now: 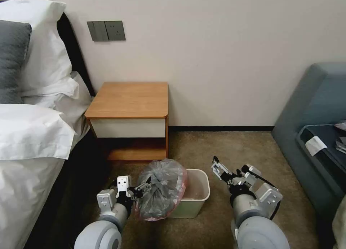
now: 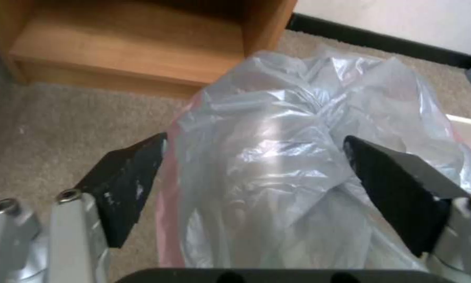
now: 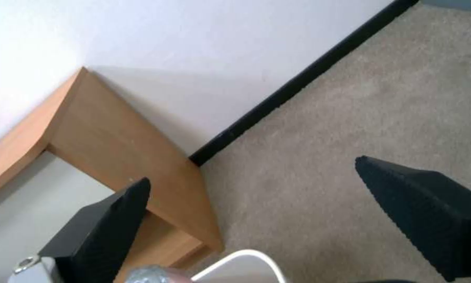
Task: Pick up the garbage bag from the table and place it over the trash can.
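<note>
Garbage bag (image 1: 161,189): off the worktop, bunched and draped on the left rim of the trash can (image 1: 197,200), its mouth not yet spread over the opening
Left claw (image 1: 147,187): fingers spread wide on either side of the bag, which lies between them; whether they grip it I cannot tell
Right claw (image 1: 215,165): wide, empty, above the carpet right of the can
Worktop (image 1: 129,99): bare
Left to do: likely opening the bag around the rim
Room: carpet free on the right; bed (image 1: 32,162) close on the left

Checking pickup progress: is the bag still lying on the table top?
No, the table top is bare wood, and the bag hangs at the left pincer over the can's left rim.
</note>
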Robot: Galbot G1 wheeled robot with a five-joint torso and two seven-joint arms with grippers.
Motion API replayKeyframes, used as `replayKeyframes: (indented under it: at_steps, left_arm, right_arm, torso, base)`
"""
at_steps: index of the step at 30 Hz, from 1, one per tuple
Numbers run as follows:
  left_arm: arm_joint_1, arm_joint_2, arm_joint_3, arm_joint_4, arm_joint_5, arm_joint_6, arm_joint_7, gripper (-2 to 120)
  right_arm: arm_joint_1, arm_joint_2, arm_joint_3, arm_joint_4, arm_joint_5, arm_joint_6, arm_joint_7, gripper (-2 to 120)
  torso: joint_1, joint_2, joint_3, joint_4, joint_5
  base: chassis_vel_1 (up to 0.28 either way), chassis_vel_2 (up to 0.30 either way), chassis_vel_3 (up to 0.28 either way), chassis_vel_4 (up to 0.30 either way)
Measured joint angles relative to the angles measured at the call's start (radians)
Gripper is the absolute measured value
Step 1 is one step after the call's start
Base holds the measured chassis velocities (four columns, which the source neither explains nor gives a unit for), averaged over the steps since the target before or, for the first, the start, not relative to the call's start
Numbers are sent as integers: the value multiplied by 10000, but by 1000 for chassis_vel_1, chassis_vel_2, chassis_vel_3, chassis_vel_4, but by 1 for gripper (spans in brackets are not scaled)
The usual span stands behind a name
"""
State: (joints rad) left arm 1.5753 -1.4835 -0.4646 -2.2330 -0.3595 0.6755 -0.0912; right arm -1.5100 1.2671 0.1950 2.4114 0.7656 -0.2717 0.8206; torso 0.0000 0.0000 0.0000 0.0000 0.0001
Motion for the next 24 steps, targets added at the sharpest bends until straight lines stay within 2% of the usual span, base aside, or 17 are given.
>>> replayKeyframes:
  at_steps: [4, 5, 9, 11, 14, 16, 17, 20, 21, 24]
  left_arm:
    - [-148, -115, -41, 189, 134, 276, 173, 82]
    - [-257, -172, -59, 318, 255, 355, 259, 73]
    - [-404, -225, -79, 466, 541, 508, 442, 65]
    - [-586, -232, -144, 622, 756, 627, 735, 54]
    - [-708, -242, -193, 732, 756, 644, 964, 47]
    - [-725, -266, -192, 774, 648, 645, 1160, 35]
    - [-725, -266, -192, 774, 648, 645, 1160, 35]
    - [-655, -333, -99, 775, 598, 644, 1265, 21]
    - [-655, -333, -99, 775, 598, 644, 1265, 21]
    - [-644, -355, -59, 864, 782, 632, 1275, 9]
  right_arm:
    - [-165, 46, 48, 72, -164, 110, -23, 100]
    - [-278, 80, 80, 100, -259, 183, -29, 100]
    - [-397, 91, 110, 170, -338, 233, -31, 100]
    - [-451, 76, 140, 252, -381, 263, -31, 100]
    - [-454, 61, 171, 334, -404, 265, -30, 100]
    - [-460, 43, 170, 390, -472, 267, -29, 100]
    - [-460, 43, 170, 390, -472, 267, -29, 100]
    - [-478, 57, 129, 462, -620, 290, -32, 100]
    - [-478, 57, 129, 462, -620, 290, -32, 100]
    - [-502, 94, 113, 510, -740, 323, -46, 100]
  torso:
    - [0, 0, 0, 1, -1]
    - [0, 0, 0, 0, -1]
    - [0, 0, 0, 0, -1]
    - [0, 0, 0, 0, -1]
    - [0, 0, 0, 0, -1]
    - [0, 0, 0, 0, -1]
    - [0, 0, 0, 0, -1]
    - [0, 0, 0, 1, 0]
    - [0, 0, 0, 1, 0]
    - [0, 0, 0, 1, 0]
  base:
    - [0, 0, 0, 0]
    - [0, 0, 0, 0]
    - [0, 0, 0, 0]
    - [0, 0, 0, 0]
    - [0, 0, 0, 0]
    - [0, 0, 0, 0]
    - [0, 0, 0, 0]
    - [0, 0, 0, 0]
    - [0, 0, 0, 0]
    - [0, 0, 0, 0]
